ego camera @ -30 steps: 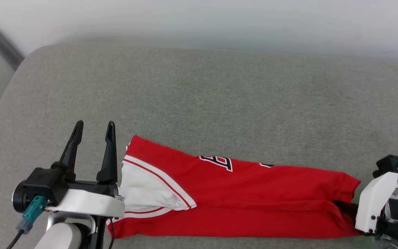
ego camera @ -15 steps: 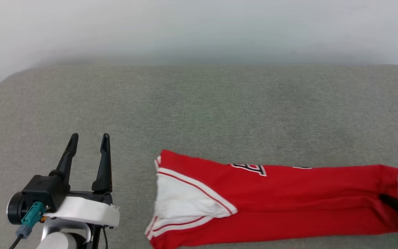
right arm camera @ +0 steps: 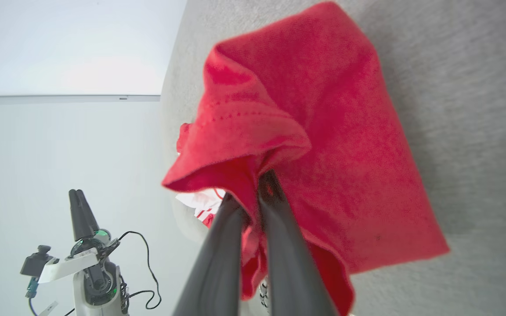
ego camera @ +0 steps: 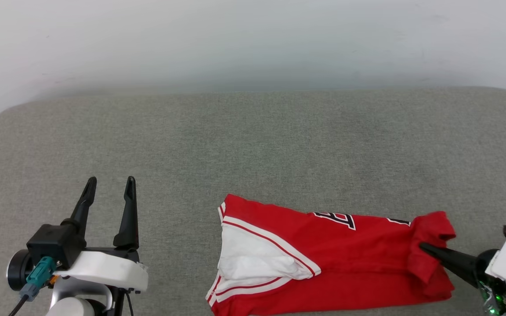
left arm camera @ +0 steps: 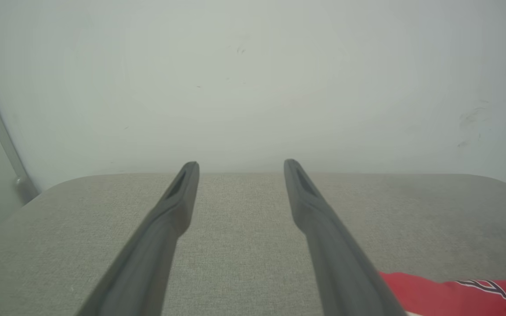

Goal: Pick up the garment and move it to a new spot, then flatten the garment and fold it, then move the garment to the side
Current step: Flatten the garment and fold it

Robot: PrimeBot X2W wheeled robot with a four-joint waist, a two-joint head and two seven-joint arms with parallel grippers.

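Head view: right gripper (ego camera: 421,246), pinching the garment (ego camera: 345,267), has drawn its hem leftward; left gripper (ego camera: 110,181) stays spread

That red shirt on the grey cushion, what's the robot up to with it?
The robot's right gripper is shut on one end of the red basketball-style T-shirt with white sleeves, which lies folded lengthwise on the grey fabric cushion; the cloth bunches there. The left gripper hangs open off the sleeve end, clear of the shirt.
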